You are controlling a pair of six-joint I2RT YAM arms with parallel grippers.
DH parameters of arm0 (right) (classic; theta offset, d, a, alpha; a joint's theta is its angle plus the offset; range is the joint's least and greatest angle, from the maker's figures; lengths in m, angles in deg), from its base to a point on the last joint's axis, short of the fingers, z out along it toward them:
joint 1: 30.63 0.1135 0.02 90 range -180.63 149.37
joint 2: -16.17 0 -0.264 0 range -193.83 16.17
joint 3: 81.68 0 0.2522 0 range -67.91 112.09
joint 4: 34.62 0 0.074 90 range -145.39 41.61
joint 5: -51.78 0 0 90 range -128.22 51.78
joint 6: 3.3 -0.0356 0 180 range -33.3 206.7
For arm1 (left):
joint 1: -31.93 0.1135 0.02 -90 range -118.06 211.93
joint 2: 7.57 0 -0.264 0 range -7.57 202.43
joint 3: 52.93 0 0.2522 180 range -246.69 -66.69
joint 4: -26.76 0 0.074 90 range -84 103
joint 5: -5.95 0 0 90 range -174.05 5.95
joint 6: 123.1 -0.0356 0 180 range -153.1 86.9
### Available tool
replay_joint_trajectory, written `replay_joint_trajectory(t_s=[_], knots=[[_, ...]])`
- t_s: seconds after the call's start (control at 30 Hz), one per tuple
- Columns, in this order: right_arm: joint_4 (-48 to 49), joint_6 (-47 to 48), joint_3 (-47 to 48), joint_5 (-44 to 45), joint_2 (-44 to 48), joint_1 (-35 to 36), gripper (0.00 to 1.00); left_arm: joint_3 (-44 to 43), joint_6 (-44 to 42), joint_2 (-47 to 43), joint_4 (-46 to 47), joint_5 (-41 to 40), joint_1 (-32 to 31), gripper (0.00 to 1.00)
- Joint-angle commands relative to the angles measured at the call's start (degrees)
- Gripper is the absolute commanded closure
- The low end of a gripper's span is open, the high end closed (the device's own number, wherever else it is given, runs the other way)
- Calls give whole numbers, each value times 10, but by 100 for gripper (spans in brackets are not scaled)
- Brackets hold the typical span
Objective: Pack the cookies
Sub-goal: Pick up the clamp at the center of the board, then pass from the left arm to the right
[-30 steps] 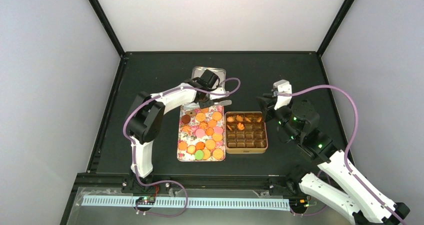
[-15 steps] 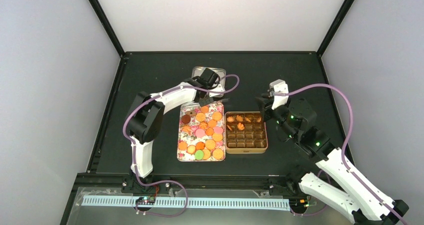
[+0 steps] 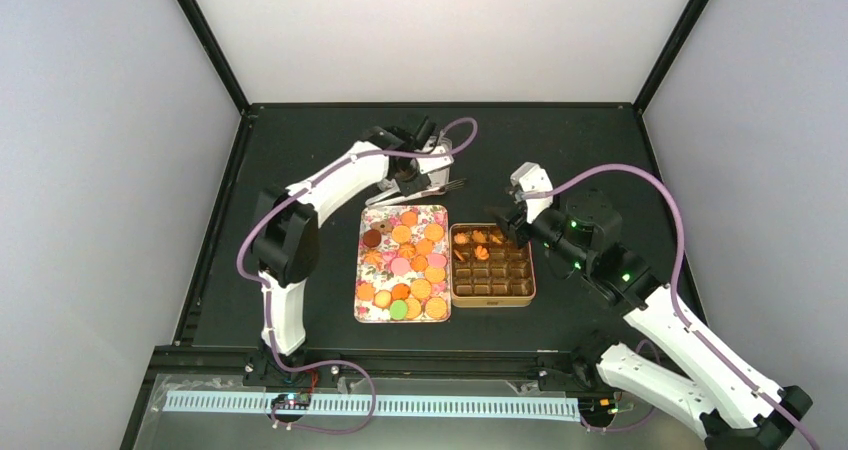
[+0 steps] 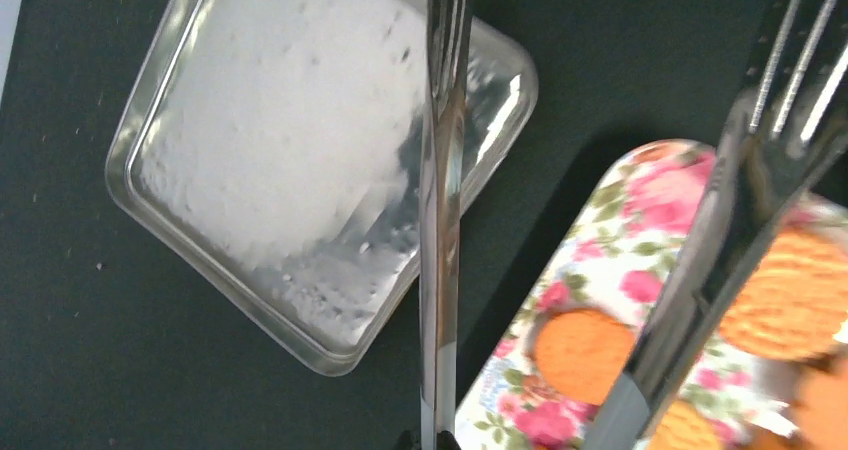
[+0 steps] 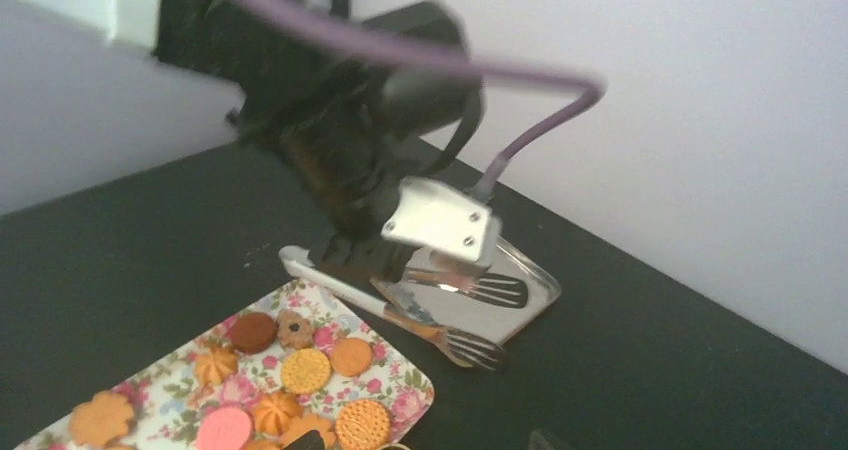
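L fingers [image 3: 408,180] pressed shut on the tongs [image 3: 445,185], tips look empty, hanging over the silver metal tray just past the floral tray [image 3: 362,310]. R fingers [image 3: 502,220] sit at the far edge of the tin [image 3: 492,297]; spread or not, can't tell. Risk imo: tongs twist in my pinch, or clip the R arm en route to the tin; most cookies [image 3: 405,260] on the tray, few in the tin's far row.

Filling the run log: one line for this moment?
left gripper: shut on tongs | right gripper: by tin | cookies: mostly on tray
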Motion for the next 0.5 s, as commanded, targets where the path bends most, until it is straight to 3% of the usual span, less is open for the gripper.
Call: replay_joint_trajectory(t_s=[0.0, 0.1, 0.23, 0.47], knots=[[46, 89, -10, -89, 7, 2, 36, -116, 36, -37, -192, 169, 19, 98], [83, 143, -33, -61, 19, 24, 25, -189, 50, -33, -292, 295, 36, 98], [88, 235, -26, 13, 5, 68, 22, -230, 65, -27, -368, 408, 41, 98], [119, 544, -27, 238, -63, 217, 20, -223, 80, -7, -451, 543, 44, 99]])
